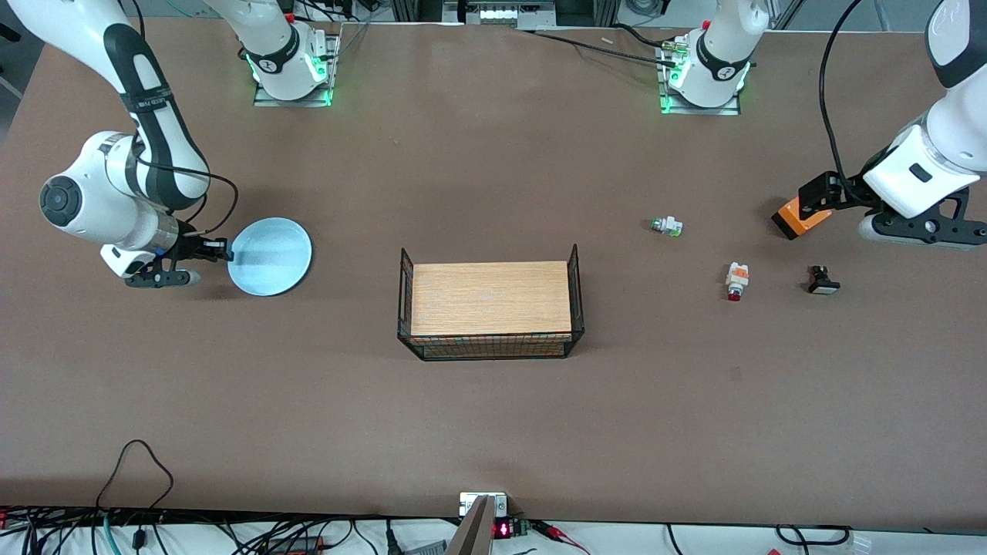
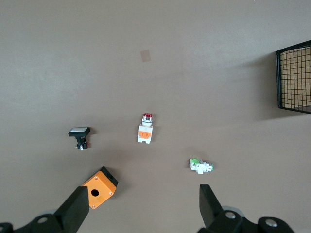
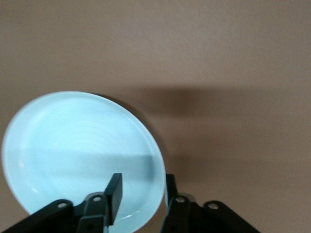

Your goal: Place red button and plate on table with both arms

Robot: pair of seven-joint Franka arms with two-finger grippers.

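The pale blue plate (image 1: 270, 257) (image 3: 82, 155) lies on the brown table (image 1: 493, 169) toward the right arm's end. My right gripper (image 1: 224, 250) (image 3: 143, 194) straddles its rim, one finger above the dish and one outside it, both standing a little off the rim, so it is open. The red button (image 1: 736, 280) (image 2: 145, 130), white with an orange block and a red cap, lies on the table toward the left arm's end. My left gripper (image 1: 829, 196) (image 2: 143, 213) hangs open and empty above the table, beside an orange box.
A wooden board with black wire sides (image 1: 491, 308) (image 2: 294, 77) stands mid-table. An orange box (image 1: 798, 218) (image 2: 99, 187), a white part with a green tip (image 1: 667, 226) (image 2: 200, 166) and a black-and-white button part (image 1: 823, 280) (image 2: 79, 136) lie around the red button.
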